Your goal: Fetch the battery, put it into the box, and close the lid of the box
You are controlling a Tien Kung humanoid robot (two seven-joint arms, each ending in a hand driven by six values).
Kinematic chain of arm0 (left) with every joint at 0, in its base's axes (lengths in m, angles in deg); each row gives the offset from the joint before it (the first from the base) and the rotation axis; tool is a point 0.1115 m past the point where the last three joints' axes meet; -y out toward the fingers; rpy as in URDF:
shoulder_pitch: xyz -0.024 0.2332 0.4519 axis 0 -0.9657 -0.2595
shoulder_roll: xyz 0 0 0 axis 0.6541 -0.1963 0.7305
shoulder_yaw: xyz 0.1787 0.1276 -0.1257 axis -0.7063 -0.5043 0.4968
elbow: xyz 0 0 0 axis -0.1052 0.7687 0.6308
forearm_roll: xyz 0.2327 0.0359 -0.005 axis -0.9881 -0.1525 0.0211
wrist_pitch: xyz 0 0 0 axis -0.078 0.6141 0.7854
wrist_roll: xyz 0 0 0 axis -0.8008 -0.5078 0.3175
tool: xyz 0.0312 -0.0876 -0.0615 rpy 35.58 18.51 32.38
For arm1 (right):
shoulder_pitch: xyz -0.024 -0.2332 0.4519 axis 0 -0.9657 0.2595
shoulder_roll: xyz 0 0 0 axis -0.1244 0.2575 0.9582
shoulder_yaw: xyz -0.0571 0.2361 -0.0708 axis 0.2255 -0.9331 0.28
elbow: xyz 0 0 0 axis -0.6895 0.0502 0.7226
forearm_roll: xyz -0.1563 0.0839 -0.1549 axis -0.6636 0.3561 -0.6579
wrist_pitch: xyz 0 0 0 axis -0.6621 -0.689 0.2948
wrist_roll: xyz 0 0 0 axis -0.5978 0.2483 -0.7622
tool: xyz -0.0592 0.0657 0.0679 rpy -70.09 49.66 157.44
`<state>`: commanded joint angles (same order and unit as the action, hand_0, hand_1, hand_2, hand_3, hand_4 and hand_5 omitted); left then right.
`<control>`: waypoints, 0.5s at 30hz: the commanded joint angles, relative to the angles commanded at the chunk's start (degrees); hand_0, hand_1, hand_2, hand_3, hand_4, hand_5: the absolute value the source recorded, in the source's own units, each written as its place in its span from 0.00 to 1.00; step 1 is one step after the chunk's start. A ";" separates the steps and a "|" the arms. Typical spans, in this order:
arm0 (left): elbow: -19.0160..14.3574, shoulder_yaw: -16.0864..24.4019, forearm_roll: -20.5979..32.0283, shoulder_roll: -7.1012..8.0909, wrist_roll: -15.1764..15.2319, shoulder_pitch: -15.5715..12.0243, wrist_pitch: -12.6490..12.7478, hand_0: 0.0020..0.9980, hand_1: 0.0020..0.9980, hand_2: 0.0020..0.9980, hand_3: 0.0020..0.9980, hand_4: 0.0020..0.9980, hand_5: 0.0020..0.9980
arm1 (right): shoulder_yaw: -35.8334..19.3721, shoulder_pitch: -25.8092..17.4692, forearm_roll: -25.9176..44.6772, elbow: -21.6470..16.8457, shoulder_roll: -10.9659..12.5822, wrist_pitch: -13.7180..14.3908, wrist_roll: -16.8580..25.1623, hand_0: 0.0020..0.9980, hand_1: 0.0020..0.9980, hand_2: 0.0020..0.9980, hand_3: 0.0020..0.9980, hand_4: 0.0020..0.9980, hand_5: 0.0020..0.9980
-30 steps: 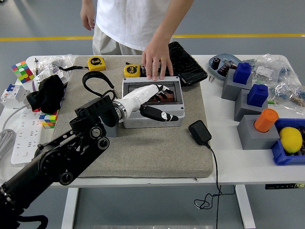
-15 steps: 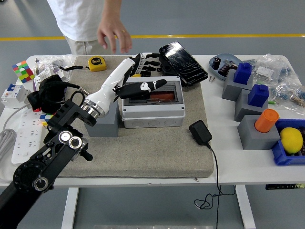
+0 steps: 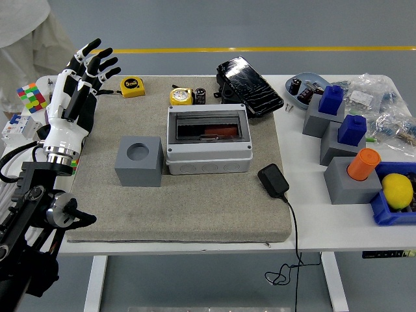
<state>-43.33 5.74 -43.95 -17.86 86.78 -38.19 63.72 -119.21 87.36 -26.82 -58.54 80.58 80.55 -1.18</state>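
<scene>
My left hand (image 3: 83, 81) has pulled back to the table's left edge, fingers spread, holding nothing | box (image 3: 208, 140) mid-mat, smoky lid now down, battery (image 3: 209, 137) showing reddish inside | person's hand gone from the box | right arm not in view | task looks finished.

The grey box (image 3: 208, 143) looks like smooth matt plastic, its lid a dark, glossy see-through pane, and it sits on a rough, felt-like grey mat (image 3: 195, 201). At the mat's ten o'clock, the left hand (image 3: 77, 91) has glossy white shells with black joints.
</scene>
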 joint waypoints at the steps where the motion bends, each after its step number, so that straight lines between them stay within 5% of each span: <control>1: -0.08 0.76 -0.49 0.07 -0.03 -0.43 -0.05 0.66 0.72 0.73 0.79 1.00 0.54 | -0.07 0.01 -0.05 0.00 0.02 0.01 0.00 0.65 0.65 0.68 0.59 1.00 0.59; 15: -0.27 6.12 -3.77 1.51 -1.76 -2.99 -0.99 0.62 0.71 0.73 0.78 1.00 0.53 | -0.99 0.14 -0.69 0.00 0.14 0.00 -0.09 0.65 0.65 0.68 0.59 1.00 0.59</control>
<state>-43.60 11.86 -47.72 -16.35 85.02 -41.18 62.73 -120.20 87.50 -27.51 -58.54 80.72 80.55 -1.27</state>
